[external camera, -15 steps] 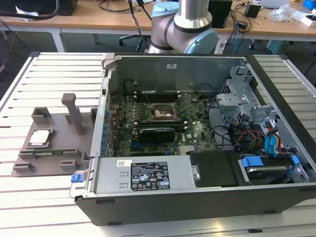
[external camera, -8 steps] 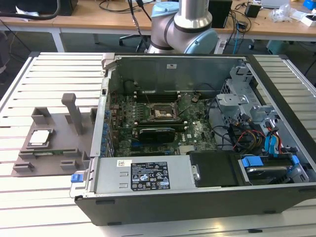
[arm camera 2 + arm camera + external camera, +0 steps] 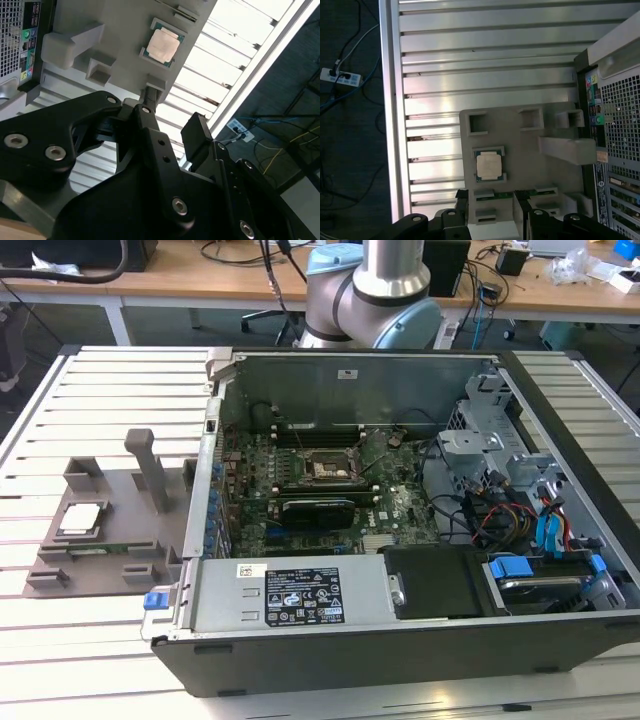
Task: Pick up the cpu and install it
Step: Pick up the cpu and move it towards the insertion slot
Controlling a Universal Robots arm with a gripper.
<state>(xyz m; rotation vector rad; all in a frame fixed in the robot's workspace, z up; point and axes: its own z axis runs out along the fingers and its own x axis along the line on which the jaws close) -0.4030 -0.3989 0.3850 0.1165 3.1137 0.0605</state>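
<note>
The cpu (image 3: 80,520) (image 3: 489,165) (image 3: 162,46), a small square chip with a silvery top, lies flat in a recess of the grey fixture (image 3: 125,540) on the slatted table, at the exterior view's left of the open computer case. In both wrist views my gripper (image 3: 490,210) (image 3: 172,112) hangs well above the fixture, open, its black fingers (image 3: 462,207) apart with nothing between them. The chip sits a little off from the gap between the fingers. The black square socket frame (image 3: 325,468) sits on the green motherboard inside the case.
The open case (image 3: 300,620) has tall metal walls. Inside are a long black card (image 3: 318,508), a drive cage and cable bundle (image 3: 500,510) at the exterior view's right. A grey upright post (image 3: 150,465) rises from the fixture. A power strip (image 3: 340,76) lies on the floor past the table edge.
</note>
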